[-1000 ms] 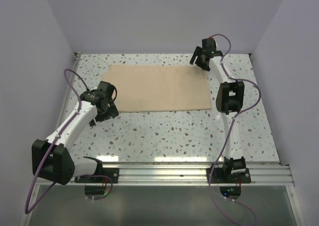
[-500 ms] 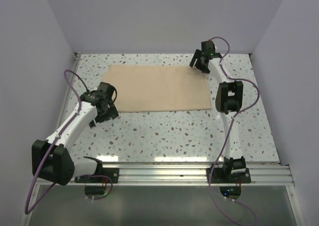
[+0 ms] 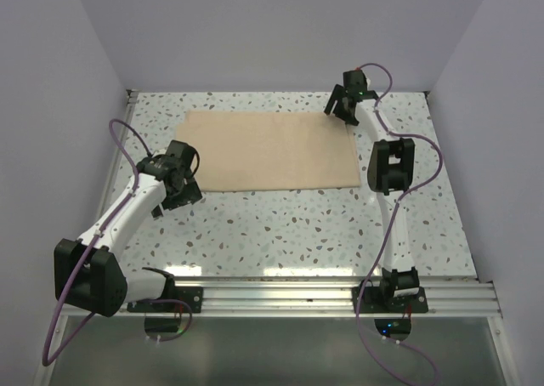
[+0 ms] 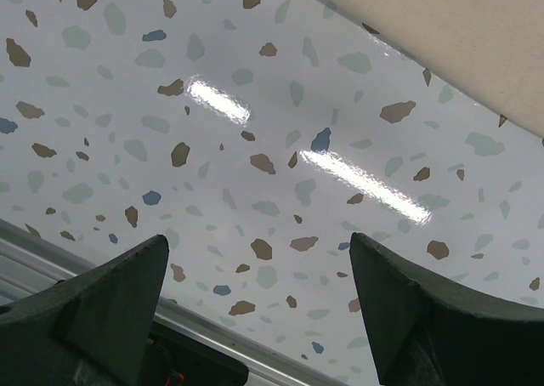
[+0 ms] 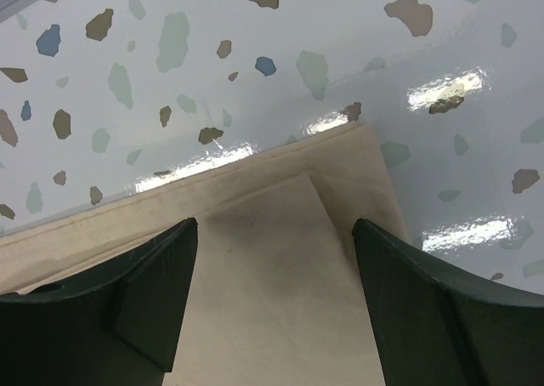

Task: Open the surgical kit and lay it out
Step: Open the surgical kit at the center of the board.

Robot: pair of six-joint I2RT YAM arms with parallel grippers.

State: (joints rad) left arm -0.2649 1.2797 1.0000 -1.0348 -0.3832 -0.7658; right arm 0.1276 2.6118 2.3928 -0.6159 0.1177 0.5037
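Note:
The tan-beige cloth wrap [image 3: 268,150] lies flat and folded on the speckled table at the back middle. My right gripper [image 3: 342,107] is open just above the wrap's far right corner; in the right wrist view the layered corner of the wrap [image 5: 280,258] lies between the open fingers. My left gripper [image 3: 177,190] is open and empty over bare table by the wrap's near left corner; the left wrist view shows only an edge of the wrap [image 4: 459,29]. The steel tray and the instruments are hidden.
A metal rail [image 3: 323,292] runs along the table's near edge. Lilac walls close in the table at the back and both sides. A rail strip [image 4: 221,339] shows at the bottom of the left wrist view.
My right gripper has shifted slightly down onto the wrap's far right corner. The left arm has not moved.

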